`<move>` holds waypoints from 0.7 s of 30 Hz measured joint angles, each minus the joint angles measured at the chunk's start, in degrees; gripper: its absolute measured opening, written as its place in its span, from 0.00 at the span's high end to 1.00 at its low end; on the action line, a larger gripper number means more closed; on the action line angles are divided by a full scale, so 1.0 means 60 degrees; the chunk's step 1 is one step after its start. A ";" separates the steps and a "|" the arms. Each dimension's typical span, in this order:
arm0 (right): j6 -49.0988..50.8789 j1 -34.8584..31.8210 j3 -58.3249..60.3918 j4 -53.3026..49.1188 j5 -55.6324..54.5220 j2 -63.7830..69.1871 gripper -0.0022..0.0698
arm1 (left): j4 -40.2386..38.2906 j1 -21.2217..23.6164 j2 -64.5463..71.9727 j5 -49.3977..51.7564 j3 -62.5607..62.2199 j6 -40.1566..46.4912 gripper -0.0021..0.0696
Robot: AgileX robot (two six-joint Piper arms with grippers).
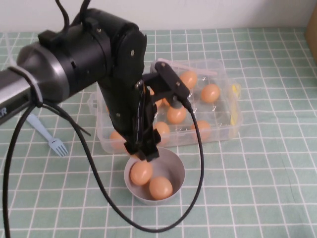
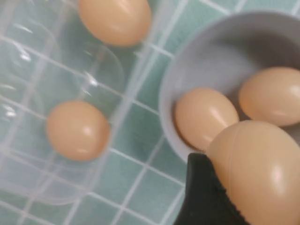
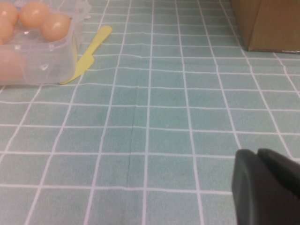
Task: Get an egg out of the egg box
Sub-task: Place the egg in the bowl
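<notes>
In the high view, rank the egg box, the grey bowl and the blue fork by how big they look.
1. egg box, largest.
2. grey bowl, under the left gripper, which holds an egg.
3. blue fork, smallest, though longer than it is wide.

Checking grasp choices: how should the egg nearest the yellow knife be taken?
Across its rounded sides, from straight above: the knife-side egg sits in a cell, walls blocking sideways approach. Left gripper holds a second egg over the bowl; right gripper hangs right of the box.

Egg (image 2: 255,171) against black claw (image 2: 206,197) finger above bowl (image 2: 187,70).
</notes>
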 joint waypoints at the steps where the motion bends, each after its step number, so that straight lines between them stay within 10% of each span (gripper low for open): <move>1: 0.0000 0.0000 0.0000 0.0000 0.0000 0.0000 1.00 | -0.0161 0.0000 -0.0012 -0.0051 0.0151 0.0025 0.49; 21: 0.0000 0.0000 0.0000 0.0000 0.0000 0.0000 1.00 | -0.1793 0.0000 0.0682 -0.1420 0.0873 0.0965 0.49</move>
